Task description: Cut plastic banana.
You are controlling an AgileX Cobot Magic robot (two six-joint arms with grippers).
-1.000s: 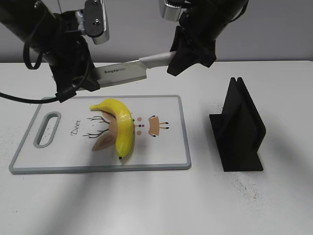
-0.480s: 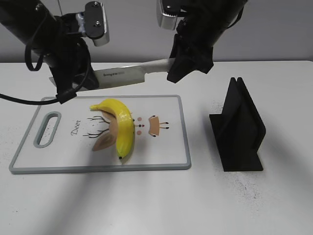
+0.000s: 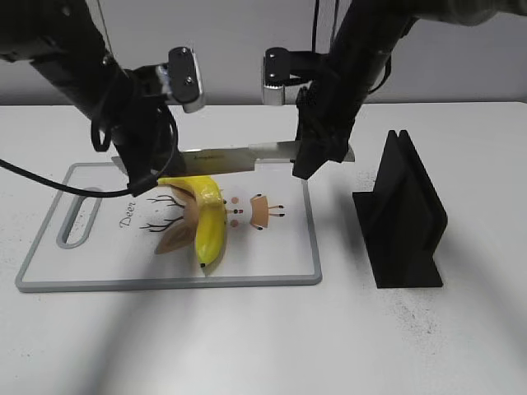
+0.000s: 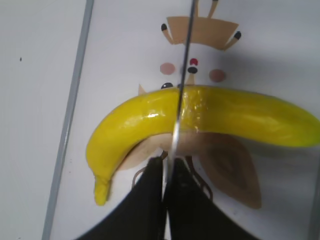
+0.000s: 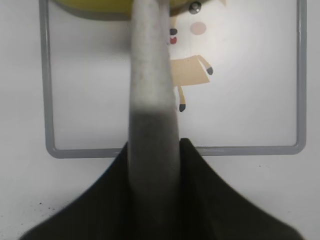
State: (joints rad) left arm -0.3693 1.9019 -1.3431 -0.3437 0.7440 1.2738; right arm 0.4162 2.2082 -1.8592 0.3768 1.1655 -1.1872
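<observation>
A yellow plastic banana (image 3: 207, 216) lies on a white cutting board (image 3: 280, 247) with a deer drawing. A knife (image 3: 226, 159) is held level just above the banana's far end. My right gripper (image 3: 309, 156) is shut on the knife's grey handle (image 5: 152, 100). My left gripper (image 3: 152, 160) is shut on the blade's tip end. In the left wrist view the blade edge (image 4: 181, 100) crosses the banana (image 4: 230, 117) near its middle, with my left gripper (image 4: 167, 172) pinching it. A strip of banana (image 5: 100, 6) shows at the top of the right wrist view.
A black knife stand (image 3: 402, 216) is on the table right of the board. The board has a grey rim and a handle slot (image 3: 79, 217) at its left end. White tabletop lies in front.
Both grippers have lowered the knife from well above the board to just over the banana, and it has shifted a little toward the front.
</observation>
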